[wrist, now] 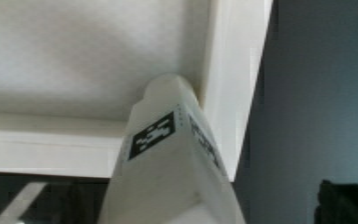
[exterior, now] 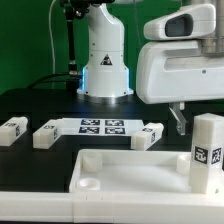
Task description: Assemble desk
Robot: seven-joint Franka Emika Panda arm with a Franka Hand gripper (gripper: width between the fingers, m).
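Note:
The white desk tabletop (exterior: 130, 175) lies rim-up at the front, with a round corner socket (exterior: 88, 184) showing at its left. One tagged white leg (exterior: 207, 150) stands upright at the tabletop's corner on the exterior view's right. My gripper (exterior: 203, 122) hangs over that leg, with one finger (exterior: 180, 121) beside it. In the wrist view the leg (wrist: 167, 150) runs up the middle over the tabletop (wrist: 87, 60). My gripper (wrist: 179, 205) straddles it, and the dark fingers (wrist: 350, 200) stand apart from its sides. It looks open.
Three loose legs lie on the black table behind the tabletop: two at the left (exterior: 14, 128) (exterior: 47, 133) and one right of centre (exterior: 150, 133). The marker board (exterior: 100, 127) lies between them. The robot base (exterior: 105, 60) stands at the back.

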